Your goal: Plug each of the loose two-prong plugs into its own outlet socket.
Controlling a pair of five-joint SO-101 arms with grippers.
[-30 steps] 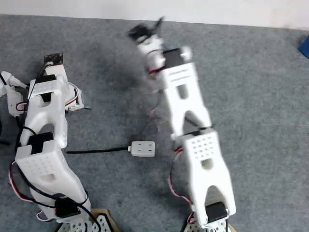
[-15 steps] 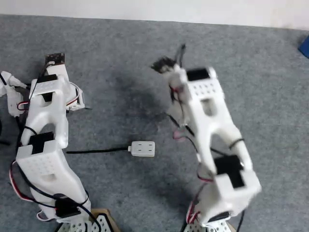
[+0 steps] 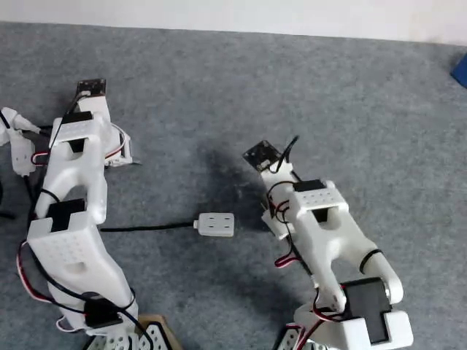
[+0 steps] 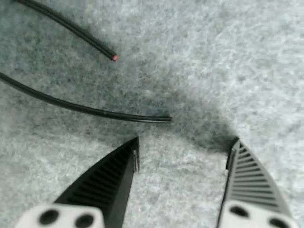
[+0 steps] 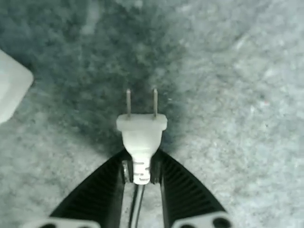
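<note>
Gripping one white two-prong plug point(image 5: 141, 130) by its rear body, the right hand point(image 5: 141, 167) is clenching it with both prongs pointing ahead over the grey tabletop point(image 5: 237, 71), probably so the prongs are free to enter a socket. One white outlet block point(image 3: 215, 224) is lying mid-tabletop between the two arms, just left of that hand, with its black cord point(image 3: 146, 228) running left. The left hand point(image 4: 185, 142) is hanging released, grasping nothing, over two black cable ends point(image 4: 161, 118); tallying one plug, two prongs, two blocks.
</note>
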